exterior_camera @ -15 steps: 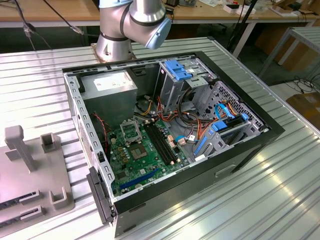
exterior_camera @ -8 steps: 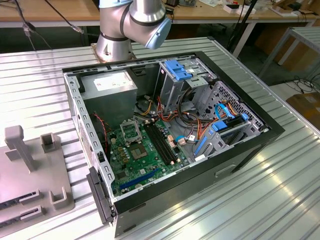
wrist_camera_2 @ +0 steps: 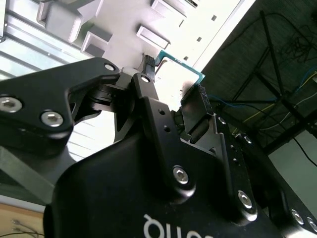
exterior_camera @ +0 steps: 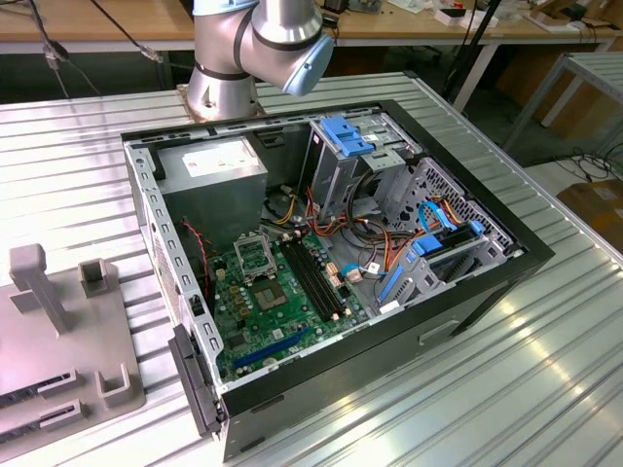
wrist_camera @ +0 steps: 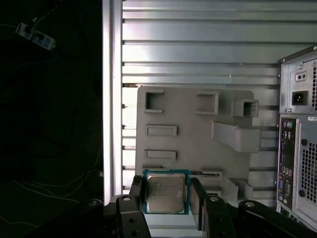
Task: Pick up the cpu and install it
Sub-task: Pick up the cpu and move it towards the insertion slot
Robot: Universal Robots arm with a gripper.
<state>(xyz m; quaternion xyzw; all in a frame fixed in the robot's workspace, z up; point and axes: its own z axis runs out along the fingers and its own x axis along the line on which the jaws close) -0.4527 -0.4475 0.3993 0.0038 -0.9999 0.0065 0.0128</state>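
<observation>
black gripper housing sits closest to the lens in the second wrist view, its two fingers closed on the cpu, which they pinch by opposite edges. from this low angle the chip's green rim shows, while its face is washed out by glare. in the first wrist view the same gripper points down at a grey fixture plate, and the cpu shows its pale metal face, framed in green, between the fingers. whether the chip is clear of the plate i cannot tell. the rear panel of the computer case stands beside the plate on the ribbed metal table.

the exterior view adds the open computer case in the middle of the frame, with its green board and the square socket frame uncovered. the fixture plate lies at the lower left of the frame. the arm rises at the upper middle, behind the case, with its silver joint bent.
</observation>
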